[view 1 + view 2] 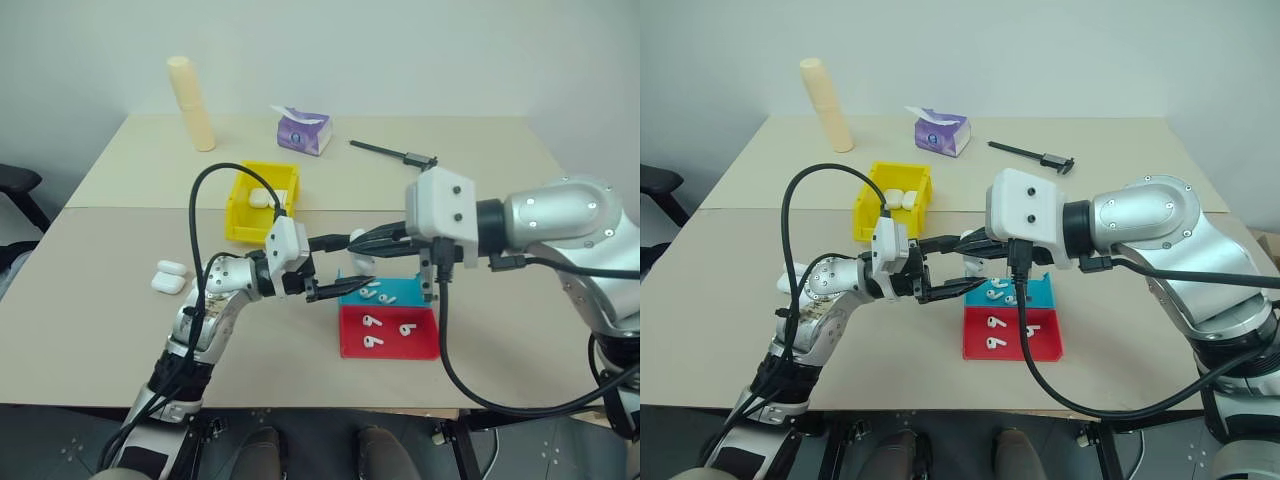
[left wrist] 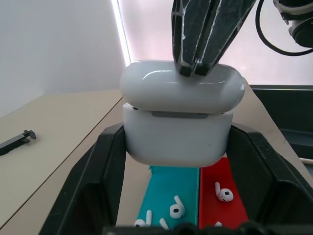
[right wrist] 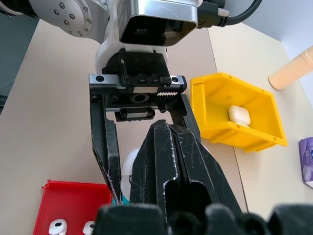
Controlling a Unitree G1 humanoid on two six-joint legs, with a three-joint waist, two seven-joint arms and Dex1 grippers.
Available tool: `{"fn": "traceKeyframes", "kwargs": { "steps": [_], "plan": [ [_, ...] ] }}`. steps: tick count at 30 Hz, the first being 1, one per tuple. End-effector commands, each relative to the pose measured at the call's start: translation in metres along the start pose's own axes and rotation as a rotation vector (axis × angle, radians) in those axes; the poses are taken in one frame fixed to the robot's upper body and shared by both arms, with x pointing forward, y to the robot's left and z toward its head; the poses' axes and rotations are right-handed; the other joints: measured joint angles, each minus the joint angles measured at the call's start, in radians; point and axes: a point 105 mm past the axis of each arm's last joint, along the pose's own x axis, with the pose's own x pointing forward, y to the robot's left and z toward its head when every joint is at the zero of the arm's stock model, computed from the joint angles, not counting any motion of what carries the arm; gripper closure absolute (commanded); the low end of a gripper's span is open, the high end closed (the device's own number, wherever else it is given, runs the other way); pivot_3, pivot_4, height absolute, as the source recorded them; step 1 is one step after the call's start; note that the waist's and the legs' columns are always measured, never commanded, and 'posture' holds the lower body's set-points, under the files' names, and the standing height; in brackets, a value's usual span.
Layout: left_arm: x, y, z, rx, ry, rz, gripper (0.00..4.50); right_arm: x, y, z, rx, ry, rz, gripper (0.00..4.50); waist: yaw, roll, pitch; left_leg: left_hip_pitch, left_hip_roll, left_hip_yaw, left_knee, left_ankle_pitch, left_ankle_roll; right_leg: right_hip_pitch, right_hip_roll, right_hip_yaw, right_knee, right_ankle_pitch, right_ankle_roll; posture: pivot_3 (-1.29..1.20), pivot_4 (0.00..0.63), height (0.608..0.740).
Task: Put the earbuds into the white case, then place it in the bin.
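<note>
My left gripper (image 1: 356, 262) is shut on the white case (image 2: 178, 117), holding it by its sides above the trays. The case's lid is down on the body with a thin seam showing. My right gripper (image 1: 360, 243) is shut, and its fingertips (image 2: 195, 66) press on the top of the lid. Whether earbuds are inside the case is hidden. Loose earbuds (image 1: 372, 293) lie in the teal tray (image 1: 405, 293), and others (image 1: 372, 321) lie in the red tray (image 1: 415, 345). The yellow bin (image 1: 240, 218) stands behind my left arm with white cases (image 1: 262, 198) in it.
Two more white cases (image 1: 168, 277) lie on the table to the left of my left arm. At the back of the table are a beige cylinder (image 1: 192, 103), a purple tissue pack (image 1: 303, 131) and a black caliper (image 1: 392, 153).
</note>
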Motion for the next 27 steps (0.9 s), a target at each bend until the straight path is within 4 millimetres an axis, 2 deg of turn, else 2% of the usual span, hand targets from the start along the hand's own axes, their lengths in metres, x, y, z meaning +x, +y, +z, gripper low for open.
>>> {"fn": "traceKeyframes", "kwargs": {
  "steps": [1,4,12,14,17,21,25,27],
  "plan": [
    [0.001,0.001,0.027,0.068,-0.095,-0.003,1.72,-0.003,-0.003,-0.012,0.014,0.060,-0.021,4.47,0.000,0.000,0.000,0.000,0.000,0.000,0.000,0.000,0.000,0.000,0.000,0.000,0.000,0.000,0.000,0.00,0.150,0.740],
    [0.000,0.001,0.027,0.072,-0.098,0.002,1.72,-0.004,-0.003,-0.016,0.027,0.074,-0.026,4.47,0.000,0.000,0.000,0.000,0.000,0.000,0.000,0.000,0.000,0.000,0.000,0.000,0.000,0.000,0.000,0.00,0.150,0.740],
    [-0.008,0.004,0.028,0.085,-0.117,0.050,1.72,-0.021,-0.017,0.013,0.052,-0.115,-0.102,4.47,-0.001,0.000,0.000,0.000,0.000,0.000,0.000,0.000,0.000,0.000,0.000,0.000,0.000,0.000,0.000,0.00,0.150,0.740],
    [-0.013,0.015,0.035,0.117,-0.156,0.150,1.72,-0.034,-0.021,0.023,0.082,-0.226,-0.146,4.47,0.001,0.000,0.000,0.000,0.000,0.000,0.000,0.000,0.000,0.000,0.000,0.000,0.000,0.000,0.000,0.00,0.150,0.740],
    [-0.021,0.041,0.044,0.165,-0.157,0.367,1.72,-0.046,-0.026,0.022,0.139,-0.278,-0.232,4.47,0.006,0.000,0.000,0.000,0.000,0.000,0.000,0.000,0.000,0.001,-0.001,0.000,0.000,0.000,0.000,0.00,0.150,0.740],
    [-0.040,0.096,0.053,0.111,-0.117,0.735,1.72,-0.050,-0.022,-0.001,0.222,-0.245,-0.302,4.47,0.019,0.000,0.000,0.001,-0.001,-0.001,0.001,0.000,0.000,0.002,-0.001,-0.001,0.000,0.001,0.001,0.00,0.150,0.740],
    [-0.067,0.147,0.033,0.092,0.103,1.021,1.72,-0.041,-0.011,-0.029,0.287,-0.155,-0.313,4.47,0.017,0.000,0.000,0.000,-0.001,-0.001,0.001,0.000,0.000,0.002,-0.001,-0.001,0.000,0.001,0.001,0.00,0.150,0.740],
    [-0.077,0.166,0.017,0.063,0.202,1.125,1.72,-0.036,-0.006,-0.039,0.304,-0.116,-0.305,4.47,0.016,0.000,0.000,0.000,-0.001,-0.001,0.001,0.000,0.000,0.001,-0.001,0.000,0.000,0.001,0.001,0.00,0.150,0.740]
  ]
}}
